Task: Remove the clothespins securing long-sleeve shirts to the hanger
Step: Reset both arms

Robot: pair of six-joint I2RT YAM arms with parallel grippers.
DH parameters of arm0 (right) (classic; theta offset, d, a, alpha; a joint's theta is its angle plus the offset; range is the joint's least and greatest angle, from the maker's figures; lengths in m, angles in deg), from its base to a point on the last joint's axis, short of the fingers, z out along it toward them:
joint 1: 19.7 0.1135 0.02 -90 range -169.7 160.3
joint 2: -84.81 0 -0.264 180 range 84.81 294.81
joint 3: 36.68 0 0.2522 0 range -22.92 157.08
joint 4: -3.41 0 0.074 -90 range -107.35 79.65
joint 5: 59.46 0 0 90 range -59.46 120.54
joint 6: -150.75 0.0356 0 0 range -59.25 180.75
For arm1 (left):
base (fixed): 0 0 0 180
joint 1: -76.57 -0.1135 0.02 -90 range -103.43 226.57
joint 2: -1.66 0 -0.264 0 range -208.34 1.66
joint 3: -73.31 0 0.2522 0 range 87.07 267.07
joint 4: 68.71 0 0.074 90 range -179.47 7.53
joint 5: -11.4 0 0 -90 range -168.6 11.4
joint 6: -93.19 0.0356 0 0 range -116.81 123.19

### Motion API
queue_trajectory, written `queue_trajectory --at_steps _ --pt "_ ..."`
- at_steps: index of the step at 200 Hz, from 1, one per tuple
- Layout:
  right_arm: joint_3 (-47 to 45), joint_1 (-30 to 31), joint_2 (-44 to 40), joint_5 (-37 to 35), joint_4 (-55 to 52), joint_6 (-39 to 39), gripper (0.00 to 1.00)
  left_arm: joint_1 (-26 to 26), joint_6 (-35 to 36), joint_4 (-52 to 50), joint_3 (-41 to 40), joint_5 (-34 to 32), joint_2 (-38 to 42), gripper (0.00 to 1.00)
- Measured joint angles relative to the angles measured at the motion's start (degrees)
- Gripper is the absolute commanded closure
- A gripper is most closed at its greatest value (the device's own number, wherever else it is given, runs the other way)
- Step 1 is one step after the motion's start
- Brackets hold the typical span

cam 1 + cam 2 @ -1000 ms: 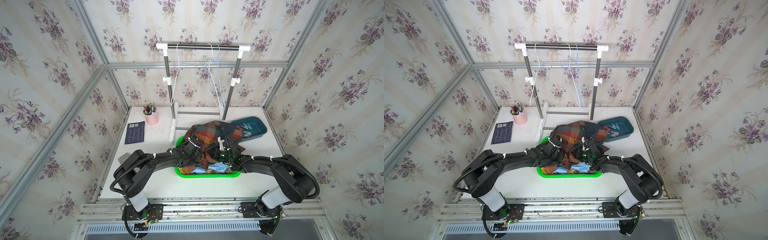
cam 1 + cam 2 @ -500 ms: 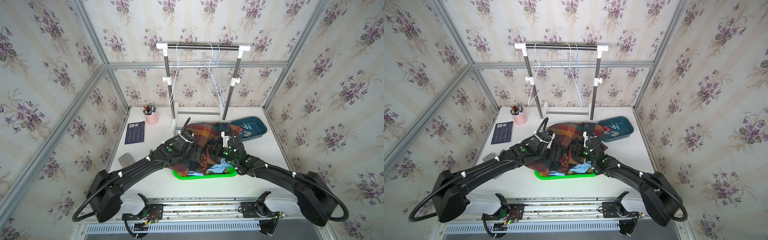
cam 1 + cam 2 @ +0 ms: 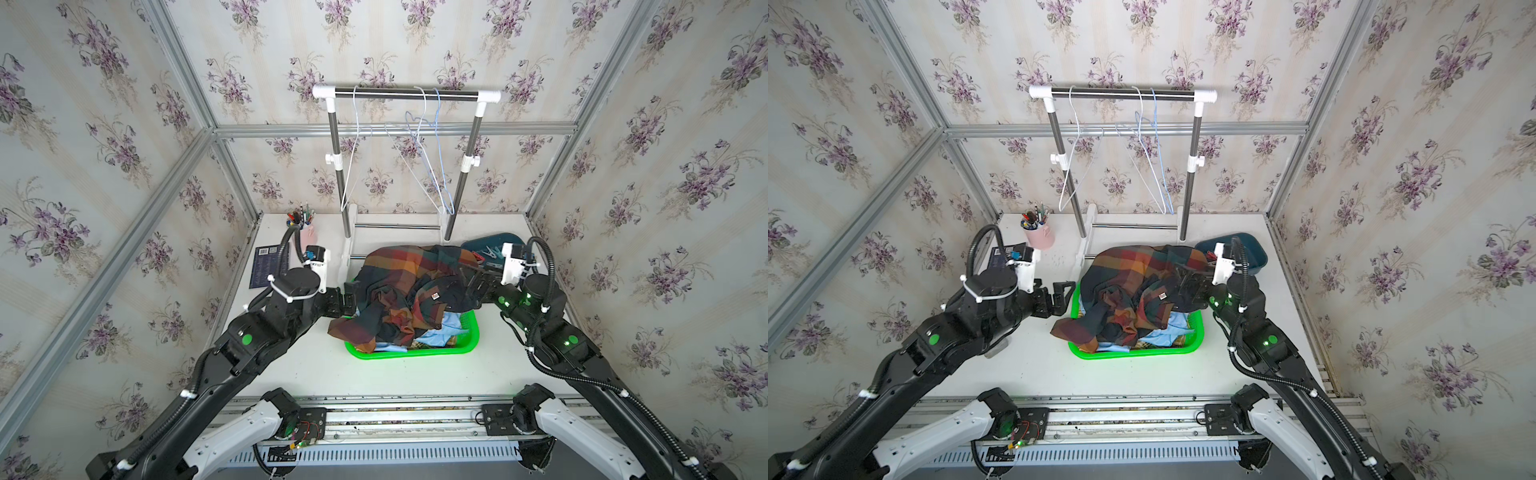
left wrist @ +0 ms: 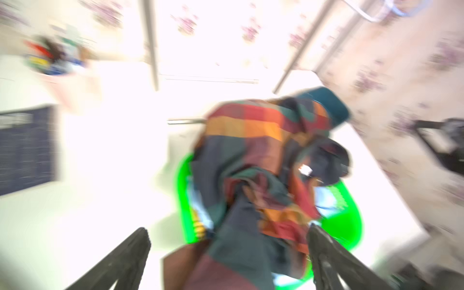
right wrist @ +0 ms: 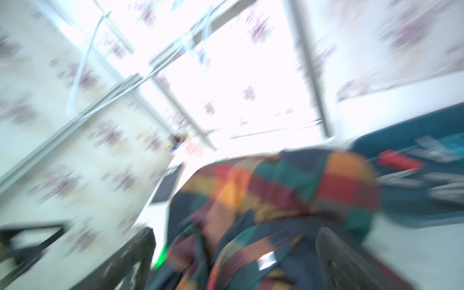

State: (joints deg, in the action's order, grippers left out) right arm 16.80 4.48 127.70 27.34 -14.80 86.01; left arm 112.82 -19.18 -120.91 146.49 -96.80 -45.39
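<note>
The clothespins (image 3: 489, 252) lie in a dark teal tray (image 3: 512, 239) near the far right corner of the table (image 3: 291, 365). In the right wrist view a red one (image 5: 399, 160) shows among pale ones, though that picture is blurred and I cannot count them. The long-sleeve shirts sit heaped in a green basket (image 3: 411, 355) at the middle of the table: the dark plaid shirt (image 3: 399, 270) lies on top and spills over the rim toward the near left, and the light blue shirt (image 3: 452, 322) shows under it. The hangers (image 3: 432, 166) hang bare on the rack (image 3: 407, 93) at the far edge, with no cloth or pin on them, so I judge the task is practically finished — a pin hidden in the folds cannot be excluded. The left gripper (image 4: 227, 236) is at the left rim of the basket with its fingers spread wide and nothing clamped. The right gripper (image 5: 236, 238) is over the right side of the heap, also fully spread and empty. A pink pen cup (image 3: 306, 237) and a dark card (image 3: 266, 272) stand toward the far left corner, well apart — nothing there blocks the arms.
</note>
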Motion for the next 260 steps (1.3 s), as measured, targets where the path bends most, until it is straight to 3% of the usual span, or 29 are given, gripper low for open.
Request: queue_trajectory --at_steps 22,41,58,87,109,139,161,175,188,201,214,260 --pt "-9.7 -9.1 -1.1 -7.5 6.8 -4.2 0.00 -6.1 2.4 3.8 -5.8 -11.0 -0.3 0.01" --pt "-27.1 -15.2 -3.9 -10.9 27.1 -8.3 0.00 -11.1 4.5 7.8 -10.3 -16.0 -2.0 0.01" --pt "-38.1 -17.8 1.4 -13.1 40.9 -11.6 0.00 -15.1 7.8 12.6 -14.1 -18.0 -5.9 0.01" --pt "-39.2 -20.6 13.1 -13.4 58.1 -16.0 0.00 -21.2 9.9 21.5 -18.1 -19.9 -15.3 0.01" --pt "-39.1 -20.7 26.9 -12.3 69.8 -18.2 0.00 -22.0 13.2 32.5 -23.3 -19.5 -21.7 0.01" --pt "-37.7 -20.9 39.3 -12.5 82.5 -19.3 0.00 -22.3 17.7 51.4 -29.8 -19.1 -31.0 0.01" --pt "-36.1 -21.0 44.7 -11.2 87.9 -19.8 0.00 -24.0 20.5 64.8 -33.7 -15.0 -36.7 0.01" --pt "-34.7 -21.3 44.4 -10.6 86.9 -19.8 0.00 -26.7 20.7 69.0 -34.6 -10.3 -37.5 0.01" --pt "-33.2 -21.7 44.7 -10.5 87.8 -19.8 0.00 -28.6 20.8 79.6 -37.2 -7.4 -40.2 0.01" --pt "-31.6 -22.0 44.9 -9.6 85.6 -19.9 0.00 -29.4 20.8 77.2 -37.5 -4.2 -39.8 0.01" --pt "-29.9 -21.9 44.9 -8.5 84.1 -20.0 0.00 -29.4 20.8 83.0 -37.6 -2.7 -40.7 0.01" --pt "-29.4 -22.0 45.1 -5.1 81.7 -21.0 0.00 -29.1 21.2 83.2 -36.7 -0.2 -39.5 0.01"
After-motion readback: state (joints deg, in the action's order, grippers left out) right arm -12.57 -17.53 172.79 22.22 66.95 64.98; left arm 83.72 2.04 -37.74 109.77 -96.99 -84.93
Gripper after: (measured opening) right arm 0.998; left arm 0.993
